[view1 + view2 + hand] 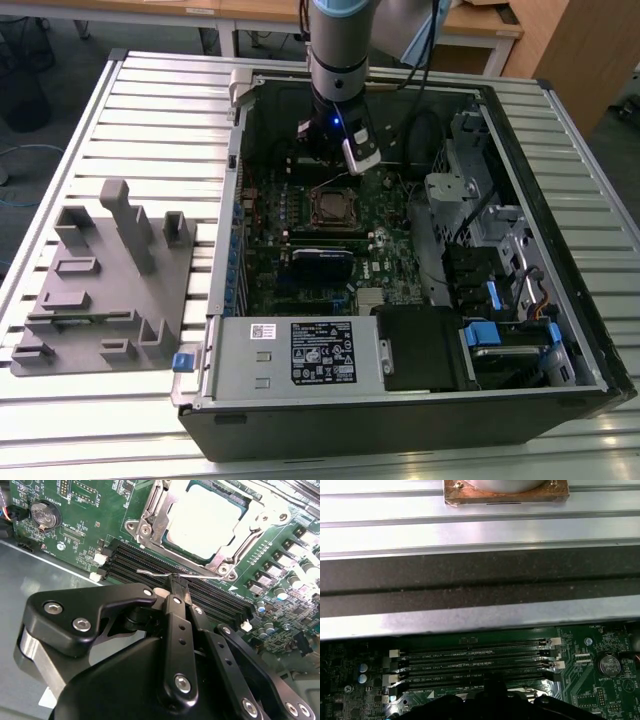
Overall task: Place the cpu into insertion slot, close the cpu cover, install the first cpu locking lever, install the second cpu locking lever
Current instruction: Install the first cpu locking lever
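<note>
Grey metal chip (205, 517) is seated in the socket (313, 207), six o'clock of the gripper (346, 162) in the exterior view. The lever (150, 572), judged stiff and springy, is touched by clenched fingers (172, 615) and is best pushed near its end.

Exterior view: high, steep down-look into open case (400, 420) on bench (90, 110), arm (338, 40) at 12 o'clock. Both wrist views: close above motherboard (90, 510), facing opposite ways past end effector (175, 582), sharing memory slots (470, 662).

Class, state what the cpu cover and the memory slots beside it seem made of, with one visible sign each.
The cpu cover: bare silver-grey metal, probably steel, glinting at its edges. The memory slots: matt black, likely plastic, with pale end clips.
</note>
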Controlling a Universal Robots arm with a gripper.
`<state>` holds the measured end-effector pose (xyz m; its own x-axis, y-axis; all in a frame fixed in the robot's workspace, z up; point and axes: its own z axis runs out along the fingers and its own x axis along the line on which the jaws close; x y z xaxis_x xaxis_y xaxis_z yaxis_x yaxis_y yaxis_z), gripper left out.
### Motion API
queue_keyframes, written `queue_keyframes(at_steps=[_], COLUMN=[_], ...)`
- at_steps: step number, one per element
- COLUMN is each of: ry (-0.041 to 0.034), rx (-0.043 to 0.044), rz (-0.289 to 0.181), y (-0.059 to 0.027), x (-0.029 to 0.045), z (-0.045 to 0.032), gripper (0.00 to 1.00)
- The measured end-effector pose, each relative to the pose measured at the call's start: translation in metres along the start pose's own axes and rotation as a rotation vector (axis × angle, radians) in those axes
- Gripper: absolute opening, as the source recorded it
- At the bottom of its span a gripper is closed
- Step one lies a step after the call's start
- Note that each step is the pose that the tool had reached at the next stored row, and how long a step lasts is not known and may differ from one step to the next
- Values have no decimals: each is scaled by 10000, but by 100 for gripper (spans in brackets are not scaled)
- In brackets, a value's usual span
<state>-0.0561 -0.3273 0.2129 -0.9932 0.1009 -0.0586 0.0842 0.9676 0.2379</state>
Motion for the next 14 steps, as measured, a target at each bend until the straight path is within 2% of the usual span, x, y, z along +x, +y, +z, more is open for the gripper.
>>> queue_keyframes(at_steps=[14], ry=[0], rx=[1], rz=[-1], y=[18], x=[-22], z=[11], gripper=[11])
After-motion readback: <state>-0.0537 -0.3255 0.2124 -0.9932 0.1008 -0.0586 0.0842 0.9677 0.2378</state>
